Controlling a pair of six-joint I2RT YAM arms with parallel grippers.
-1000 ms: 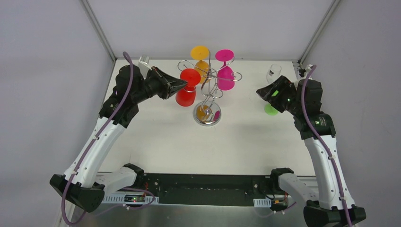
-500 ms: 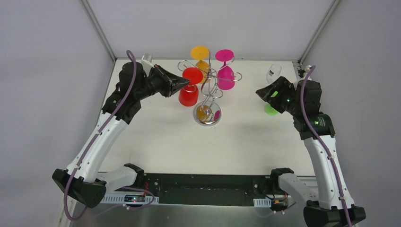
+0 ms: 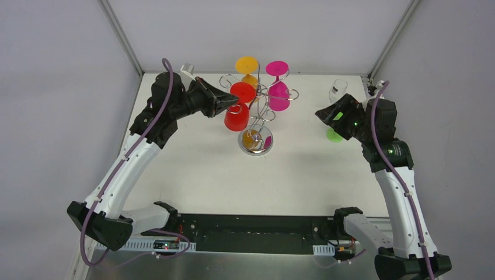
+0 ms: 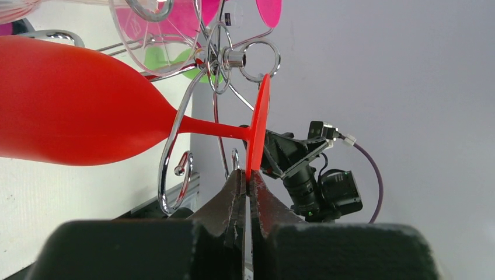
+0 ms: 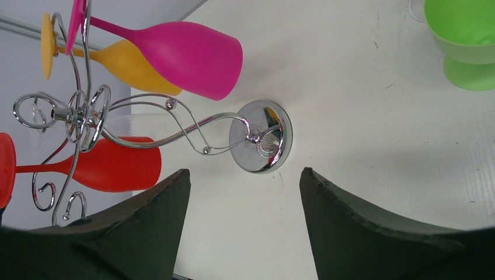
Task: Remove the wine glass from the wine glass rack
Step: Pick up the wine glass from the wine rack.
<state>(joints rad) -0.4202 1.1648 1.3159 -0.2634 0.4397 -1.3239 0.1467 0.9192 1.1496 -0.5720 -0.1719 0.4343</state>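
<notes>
The wine glass rack (image 3: 255,142) is a silver wire stand with a round chrome base at the middle back of the table. A red wine glass (image 3: 236,119) hangs upside down at its left side. My left gripper (image 3: 232,100) is shut on the rim of the red glass's foot, as the left wrist view shows (image 4: 248,178). There the red glass (image 4: 76,105) has a curled rack arm (image 4: 175,134) crossing its stem. My right gripper (image 3: 322,114) is open and empty, right of the rack, with its fingertips (image 5: 245,170) spread wide.
A pink glass (image 3: 279,96) and an orange glass (image 3: 246,64) hang on the far side of the rack. A green glass (image 3: 334,135) stands under my right wrist. A clear glass (image 3: 337,88) stands at the back right corner. Walls close the back and sides.
My left gripper has moved right and slightly back with the red glass's foot in it, carrying the glass closer to the rack's stem. The right arm has not moved.
</notes>
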